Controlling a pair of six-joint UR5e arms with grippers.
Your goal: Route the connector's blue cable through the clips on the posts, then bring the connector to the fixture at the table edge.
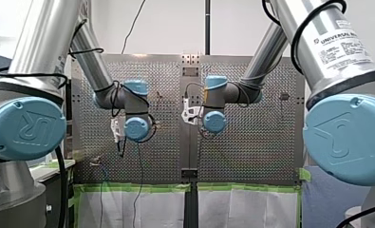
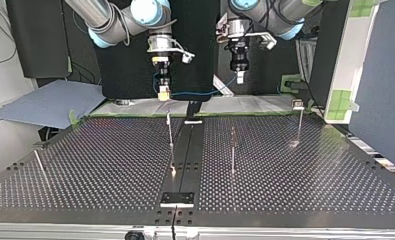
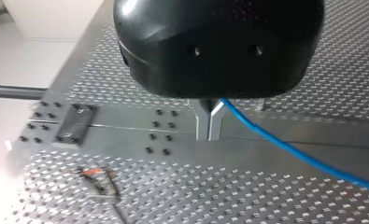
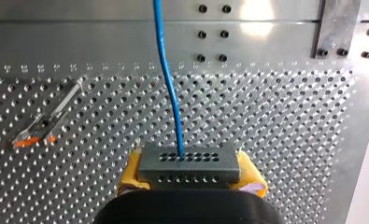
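Bench point(image 2: 110, 165): one, perforated, with one centre rail point(image 2: 186, 150) down its middle. Arms: two. My right end effector point(image 2: 162, 93) hangs over the rail's far end, just to its left in the top view, yellow pads clamped on the one connector point(image 4: 189, 165). My left end effector point(image 2: 240, 75) hangs on the rail's other side, metal fingers point(image 3: 209, 123) together, seemingly pinching the one blue cable point(image 2: 197, 93).

Key relation: the cable's long axis runs roughly level from the connector to the left end effector, across the rail and up off the bench. All posts stand farther along the rail toward the top-view camera.

Posts, four counted:
- near post point(image 2: 170, 131), just beside the rail; my right end effector is judged the closer one to it
- second post point(image 2: 232, 150), on the rail's opposite side
- clip post point(image 2: 299, 125), well out from the rail on that side
- leaning post point(image 2: 41, 167), farthest from the rail

Clips: one clear clip point(image 2: 297, 104); the others are too small to tell.

Dark plate point(image 2: 177, 198) at the rail's near end: one, likely the fixture, and well apart from the connector.
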